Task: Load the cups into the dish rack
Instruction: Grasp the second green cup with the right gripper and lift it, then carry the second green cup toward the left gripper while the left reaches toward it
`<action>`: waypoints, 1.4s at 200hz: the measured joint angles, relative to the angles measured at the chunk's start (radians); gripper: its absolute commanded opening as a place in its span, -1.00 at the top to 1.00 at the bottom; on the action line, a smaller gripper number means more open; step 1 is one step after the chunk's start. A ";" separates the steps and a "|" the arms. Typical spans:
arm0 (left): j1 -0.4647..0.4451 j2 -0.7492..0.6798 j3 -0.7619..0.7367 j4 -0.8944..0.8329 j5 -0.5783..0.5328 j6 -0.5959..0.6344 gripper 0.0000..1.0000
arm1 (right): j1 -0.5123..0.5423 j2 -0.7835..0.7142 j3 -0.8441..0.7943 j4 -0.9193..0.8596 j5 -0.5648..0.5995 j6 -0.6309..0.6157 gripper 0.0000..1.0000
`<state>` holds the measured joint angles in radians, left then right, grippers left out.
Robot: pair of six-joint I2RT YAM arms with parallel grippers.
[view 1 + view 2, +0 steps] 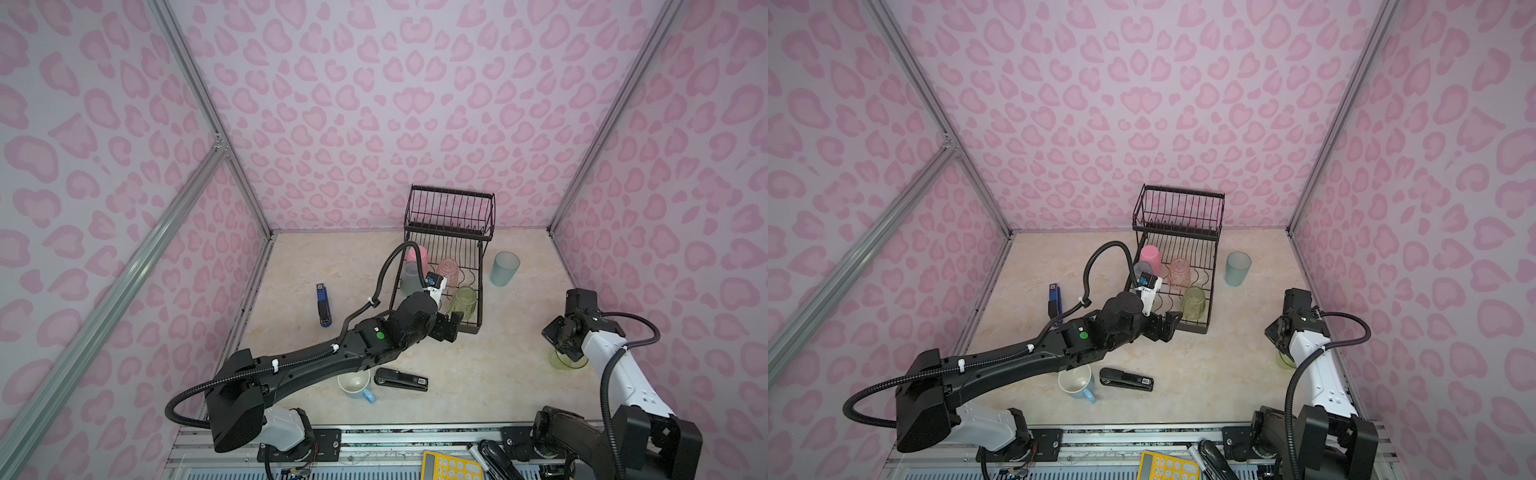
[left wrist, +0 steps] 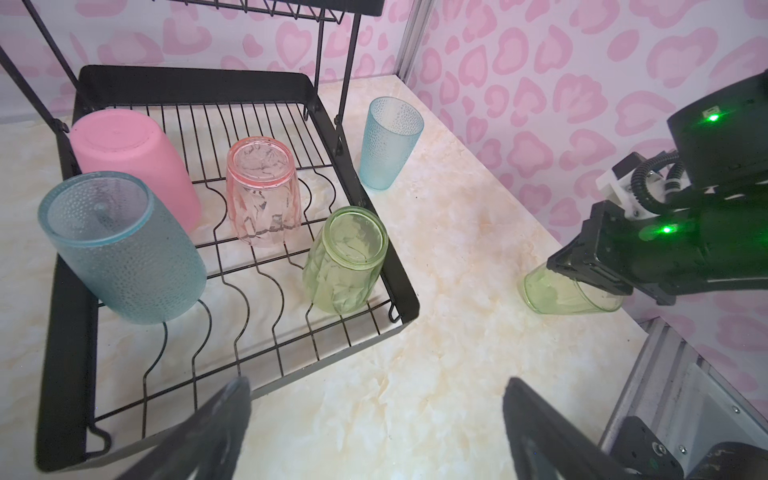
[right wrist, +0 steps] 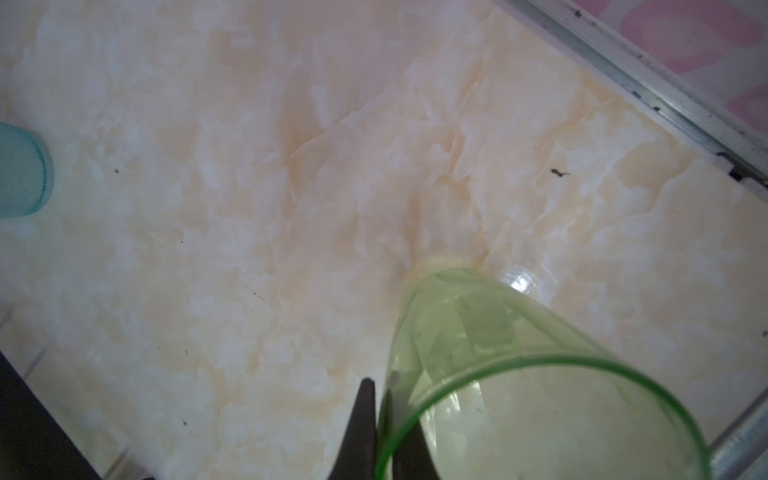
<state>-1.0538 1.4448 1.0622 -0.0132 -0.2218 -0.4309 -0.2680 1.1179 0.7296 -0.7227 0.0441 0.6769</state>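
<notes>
Four cups stand mouth-down in the lower tray of the dish rack [image 2: 62,353]: a pink tumbler [image 2: 133,166], a frosted tumbler [image 2: 124,249], a pinkish ribbed cup [image 2: 262,191] and a green ribbed cup [image 2: 345,257]. We see a blue tumbler [image 1: 504,269] upright on the table [image 1: 478,374] at the rack's three o'clock and a mug [image 1: 354,384] at its seven. At four o'clock, near the table's edge, our right gripper [image 3: 378,390] is pinched onto the rim of a pale green tumbler [image 3: 519,374], one finger inside the wall, one outside; the cup tilts, and we cannot tell whether its base is off the table. Our left gripper [image 2: 376,382] hangs spread wide and empty by the rack's near corner. We judge this tumbler light, thin-walled and slick: a rim pinch suits it, yet it may swing or flex, so we favour gentle pressure.
</notes>
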 measured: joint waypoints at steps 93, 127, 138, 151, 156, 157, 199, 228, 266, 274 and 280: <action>0.006 -0.024 0.030 -0.117 -0.021 -0.066 -0.93 | 0.053 -0.219 0.067 -0.006 -0.076 -0.035 1.00; 0.027 -0.049 0.048 -0.150 -0.011 -0.093 -0.93 | 0.132 -0.295 0.117 0.002 -0.119 -0.037 1.00; 0.043 -0.060 0.055 -0.166 -0.002 -0.109 -0.94 | 0.168 -0.312 0.134 0.017 -0.130 -0.037 1.00; 0.063 -0.071 0.057 -0.179 0.014 -0.131 -0.94 | 0.212 -0.330 0.146 0.048 -0.153 -0.038 1.00; 0.069 -0.075 0.057 -0.183 0.018 -0.142 -0.95 | 0.228 -0.337 0.148 0.061 -0.161 -0.038 1.00; 0.071 -0.075 0.057 -0.184 0.018 -0.144 -0.95 | 0.232 -0.338 0.149 0.065 -0.164 -0.038 1.00; 0.112 -0.095 0.056 -0.227 0.042 -0.208 -0.98 | 0.349 -0.397 0.132 0.221 -0.265 -0.036 1.00; 0.162 -0.119 0.033 -0.230 0.075 -0.279 -0.99 | 0.412 -0.436 0.087 0.371 -0.333 -0.015 1.00; 0.247 -0.167 0.004 -0.212 0.172 -0.403 -0.95 | 0.506 -0.413 0.030 0.594 -0.427 0.042 1.00; 0.266 -0.179 -0.005 -0.200 0.191 -0.436 -0.95 | 0.534 -0.397 0.023 0.630 -0.440 0.046 1.00; 0.279 -0.187 -0.011 -0.193 0.206 -0.460 -0.95 | 0.553 -0.387 0.018 0.655 -0.444 0.046 1.00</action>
<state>-0.7750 1.2579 1.0515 -0.2062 -0.0158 -0.8909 0.2848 0.7307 0.7479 -0.0677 -0.3996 0.7231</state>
